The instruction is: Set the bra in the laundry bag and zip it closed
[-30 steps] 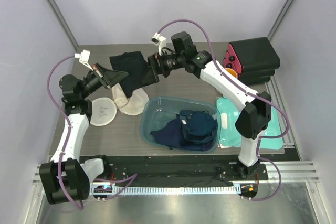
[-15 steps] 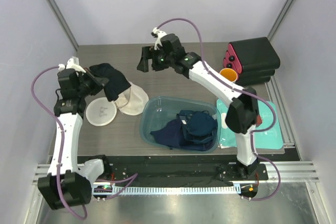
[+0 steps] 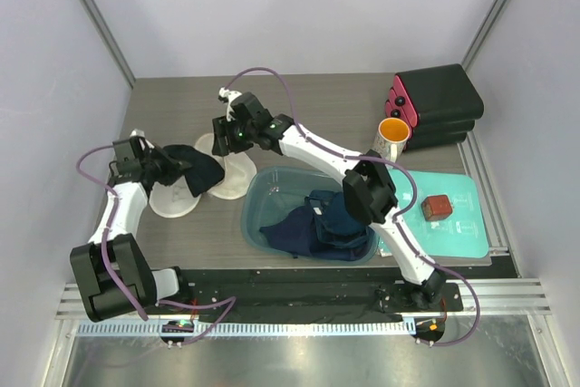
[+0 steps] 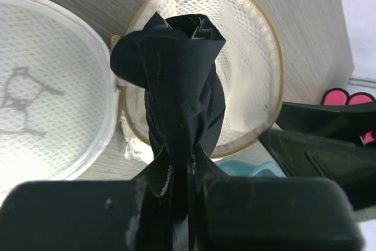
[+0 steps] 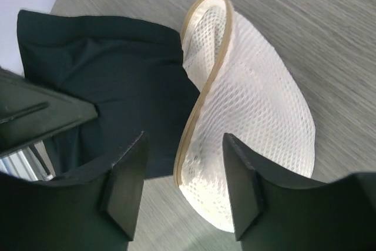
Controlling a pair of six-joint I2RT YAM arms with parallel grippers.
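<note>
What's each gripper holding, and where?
Left gripper pinches the bra by a bunched end. Right gripper holds nothing: its jaws stand open either side of the rim of the laundry bag.

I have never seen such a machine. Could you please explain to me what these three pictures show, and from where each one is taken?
They show two robot arms bolted at the near edge of a table. The wide picture comes from a fixed camera above. The other two come from a small camera on each wrist, so each one sees its own fingers. The left gripper is shut on a black bra, held over the open white mesh laundry bag. The right gripper is open, with one finger on each side of the bag's rim. Also on the table are a blue tub of navy clothes, a teal board, an orange cup and a black box.
</note>
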